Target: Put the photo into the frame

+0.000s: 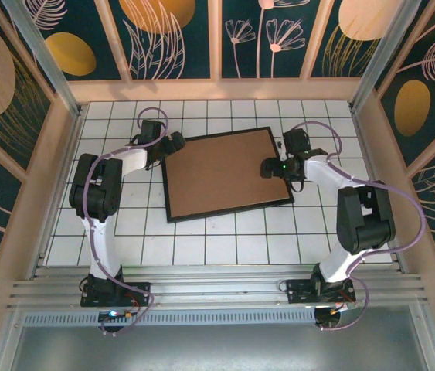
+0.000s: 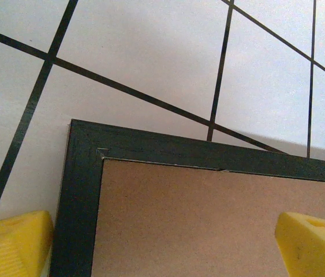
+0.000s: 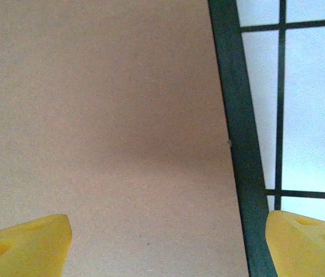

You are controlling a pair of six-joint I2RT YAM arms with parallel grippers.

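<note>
The frame (image 1: 229, 211), a large rectangle with a narrow black rim, lies flat and slightly turned on the white tiled table. A plain brown backing board (image 1: 225, 174) fills it; the photo is hidden. My left gripper (image 1: 177, 144) hovers open over the frame's far left corner. In the left wrist view its yellow fingers (image 2: 12, 245) stand wide apart on either side of the rim (image 2: 75, 190) and board (image 2: 208, 225). My right gripper (image 1: 267, 168) hangs open over the frame's right side. Its fingers (image 3: 306, 242) straddle the rim (image 3: 240, 144) and board (image 3: 104, 127). Neither gripper holds anything.
The tiled table (image 1: 225, 239) is enclosed by wooden-framed walls (image 1: 225, 89) with a dark floral pattern at the back and both sides. Both arm bases sit on the metal rail (image 1: 217, 290) at the near edge. Bare tiles surround the frame.
</note>
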